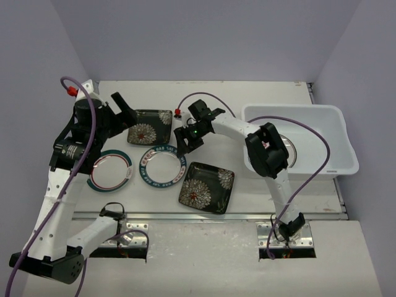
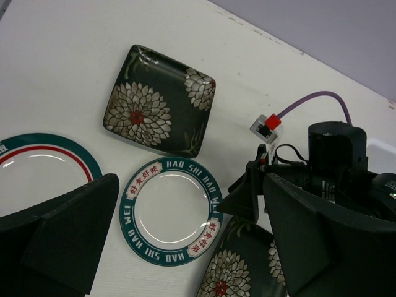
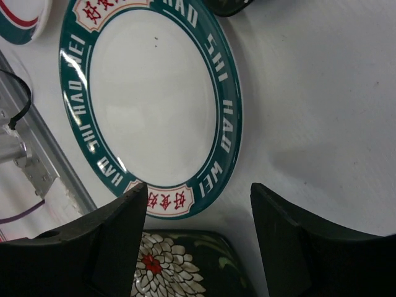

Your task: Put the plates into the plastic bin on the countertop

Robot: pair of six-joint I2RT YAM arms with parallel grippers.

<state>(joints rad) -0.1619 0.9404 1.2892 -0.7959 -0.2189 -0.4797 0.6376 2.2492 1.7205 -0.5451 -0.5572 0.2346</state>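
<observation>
My right gripper (image 1: 183, 141) is open and empty, low over the far right rim of a round white plate with a teal lettered rim (image 1: 163, 167). In the right wrist view that plate (image 3: 151, 105) lies just ahead of the open gripper (image 3: 198, 210). My left gripper (image 1: 127, 110) is open and empty, raised beside one square black flowered plate (image 1: 150, 127). A second black plate (image 1: 206, 187) lies near the front. A round plate with a teal and red rim (image 1: 111, 170) lies at the left. The plastic bin (image 1: 343, 133) stands at the right, with a plate (image 1: 296, 151) inside, partly hidden by my right arm.
The left wrist view shows the far black plate (image 2: 159, 99), the lettered plate (image 2: 170, 210), the teal and red plate (image 2: 37, 167) and my right gripper's body (image 2: 328, 161). A metal rail (image 1: 204, 218) runs along the countertop's (image 1: 247, 93) front edge. Purple cables loop over both arms.
</observation>
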